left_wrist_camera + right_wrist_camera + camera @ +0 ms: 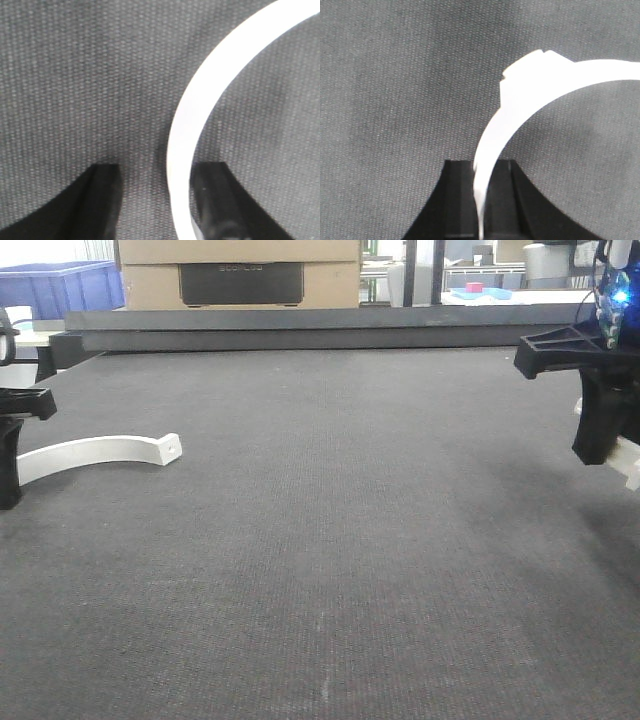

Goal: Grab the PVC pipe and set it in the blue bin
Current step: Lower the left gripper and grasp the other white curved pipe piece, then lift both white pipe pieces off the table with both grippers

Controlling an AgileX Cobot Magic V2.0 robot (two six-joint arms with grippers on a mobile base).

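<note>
Right gripper (483, 170) fingers pinch the white PVC pipe (535, 85), which arcs beyond their tips. Left gripper (159, 175) fingers stand spread, a curved white strip (200, 95) just inside one finger. Cardboard box (150, 285) label (240, 284) too blurred to read

My desk (330, 570) is covered in a dark grey woven mat; one curved white plastic strip (100, 453) lies flat on it, far left
</note>
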